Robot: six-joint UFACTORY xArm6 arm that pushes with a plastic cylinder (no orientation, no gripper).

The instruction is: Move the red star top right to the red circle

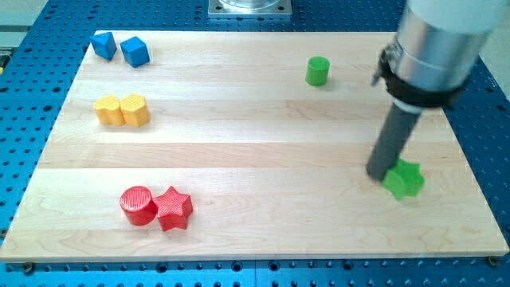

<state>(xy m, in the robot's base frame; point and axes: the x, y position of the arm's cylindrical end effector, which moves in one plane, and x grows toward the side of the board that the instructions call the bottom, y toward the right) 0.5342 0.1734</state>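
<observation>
My tip, a bare rod grasping nothing, touches the green star; red star and red circle sit together far to its left.

Cut off by the top edge: the arm's silver housing. Partly hidden behind my tip: the green star.

A wooden board with blocks mostly near its edges, leaving a wide open band across the middle. My tip rests at the view's right, touching a green star. A green cylinder sits alone near the view's top. At the view's left, 2 blue blocks and 2 yellow blocks sit in pairs. The red star touches the red circle at bottom left, with bare wood just above and to the right of them
</observation>
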